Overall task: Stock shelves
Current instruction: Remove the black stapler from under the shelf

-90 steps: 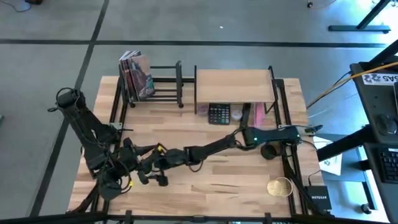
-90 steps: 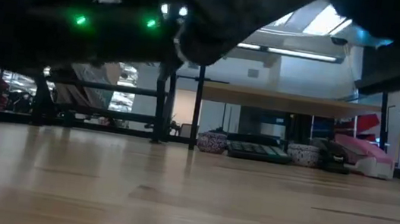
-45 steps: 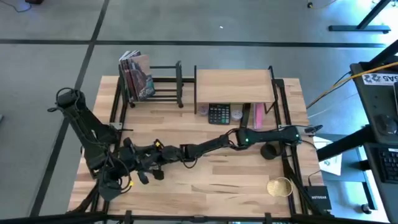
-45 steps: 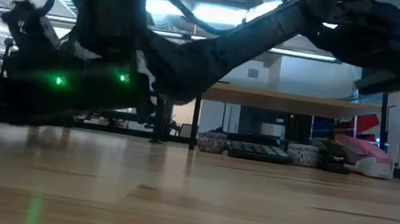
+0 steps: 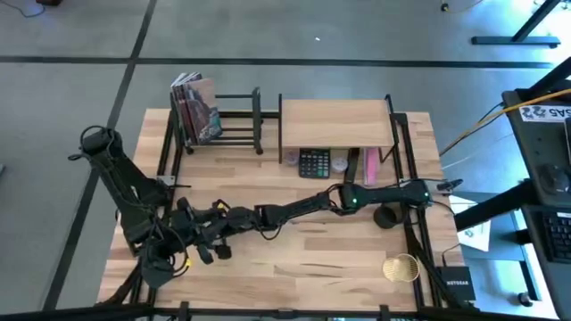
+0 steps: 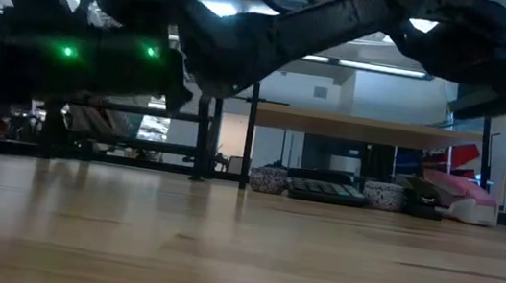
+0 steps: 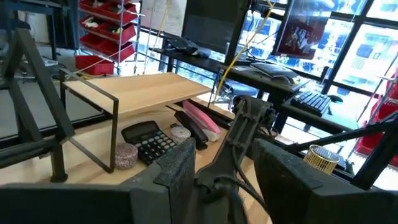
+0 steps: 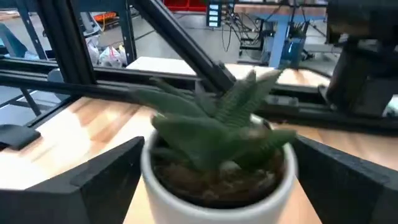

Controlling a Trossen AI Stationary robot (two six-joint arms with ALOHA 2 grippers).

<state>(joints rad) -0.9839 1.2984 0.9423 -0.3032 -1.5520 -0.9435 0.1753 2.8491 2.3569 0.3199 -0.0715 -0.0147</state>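
Light-wood board shelf (image 5: 335, 121) on black uprights; black bar book rack (image 5: 234, 119); white pot (image 8: 217, 180) with green striped plant (image 8: 224, 118); black calculator (image 5: 313, 162); pink stapler (image 6: 460, 197); gold mesh cup (image 5: 401, 267).

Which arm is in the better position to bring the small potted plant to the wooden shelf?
The right. Its gripper already has the potted plant between its fingers, while the left gripper is open and holds nothing. The wooden shelf stands at the table's far edge.

Bright daylight, perhaps backlit; blurry foreground.
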